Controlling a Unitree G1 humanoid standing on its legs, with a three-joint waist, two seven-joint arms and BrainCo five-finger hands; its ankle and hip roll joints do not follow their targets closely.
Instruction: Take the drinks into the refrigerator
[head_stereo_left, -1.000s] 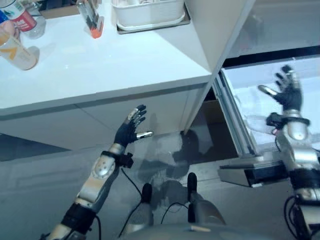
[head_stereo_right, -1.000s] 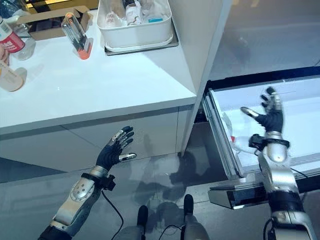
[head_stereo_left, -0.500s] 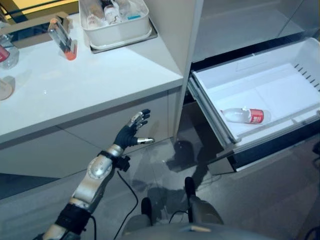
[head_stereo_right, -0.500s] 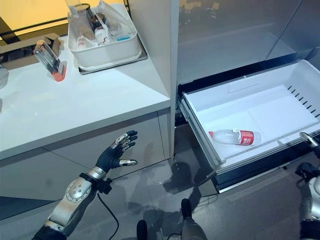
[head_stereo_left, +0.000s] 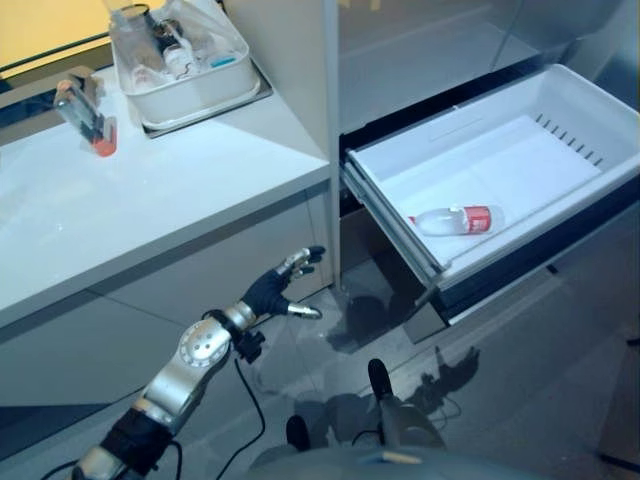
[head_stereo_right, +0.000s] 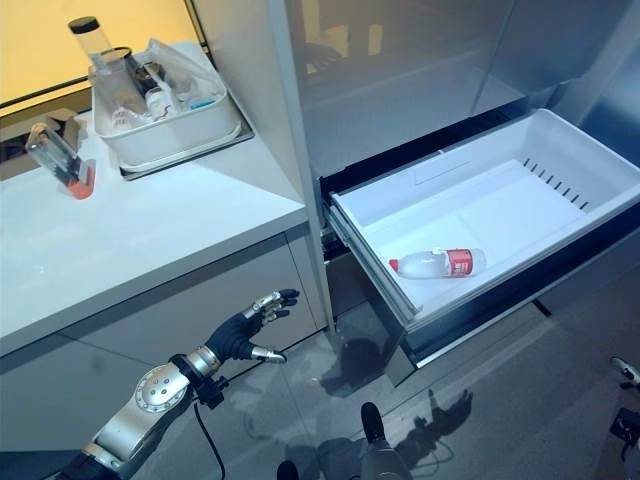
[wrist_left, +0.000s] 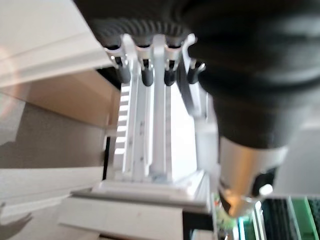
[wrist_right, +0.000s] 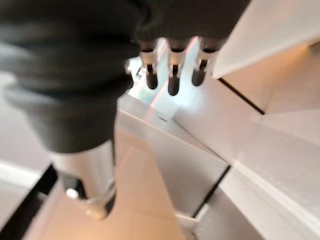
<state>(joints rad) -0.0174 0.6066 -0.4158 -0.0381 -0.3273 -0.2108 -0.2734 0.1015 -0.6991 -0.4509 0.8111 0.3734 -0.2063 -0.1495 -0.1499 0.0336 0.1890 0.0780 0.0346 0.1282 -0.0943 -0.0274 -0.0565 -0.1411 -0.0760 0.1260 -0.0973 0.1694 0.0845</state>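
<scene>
Left robot hand hangs in the air low in the left eye view, in front of the white cabinet front under the surface. Its fingers are straight and spread apart, the thumb points to the side, and it holds nothing. To the right, the white refrigerator drawer is pulled out toward the robot. One drink bottle with a red label lies on its side on the drawer floor, near the front wall, with the cap pointing left. On the far part of the surface stands a white tub full of small items, and to the left of it lies a clear container with an orange end.

From the right eye view the same things are seen. The left robot hand is well apart from the drawer, and the bottle lies alone in it. The tub stands near the tall white panel that separates the surface from the refrigerator. At the lower right edge a small part of the right robot hand shows.

Through the left wrist view, the fingers of the left robot hand stand in a row, relaxed and not closed on anything.

Seen by the right wrist view, the right robot hand has its fingers in a loose straight row, with nothing between them; beyond them are pale panels.
</scene>
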